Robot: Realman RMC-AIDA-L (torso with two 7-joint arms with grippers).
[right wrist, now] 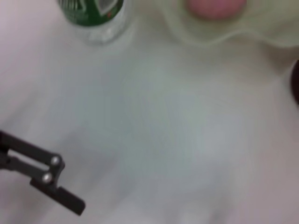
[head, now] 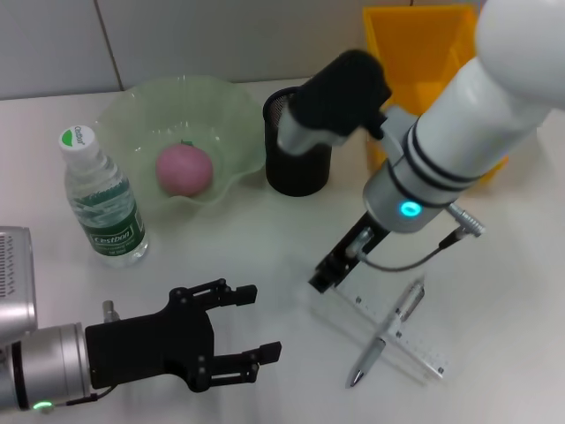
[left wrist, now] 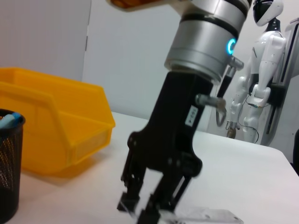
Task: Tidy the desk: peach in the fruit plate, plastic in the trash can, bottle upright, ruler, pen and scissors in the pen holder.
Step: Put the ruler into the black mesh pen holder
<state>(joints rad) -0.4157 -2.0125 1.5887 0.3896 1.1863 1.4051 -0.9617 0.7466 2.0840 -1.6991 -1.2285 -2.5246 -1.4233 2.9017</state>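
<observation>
Black left gripper [head: 252,325] at the near left, hovering above the white bench [head: 256,247], fingers spread wide, holding nothing. Near right: clear ruler [head: 402,334] held just above the bench, silver pen [head: 387,336] lying beneath it. Right gripper [head: 321,279] down at the ruler's left end, fingers narrowly parted around its edge. Farther left, bottle [head: 101,199] upright. Beyond, peach [head: 184,169] in the green plate [head: 225,110]; black mesh pen holder [head: 300,168] just right; yellow bin [head: 424,53] far right.

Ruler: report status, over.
Right gripper down at ruler end. Left gripper open, idle nearby. Pen lies beneath ruler.
</observation>
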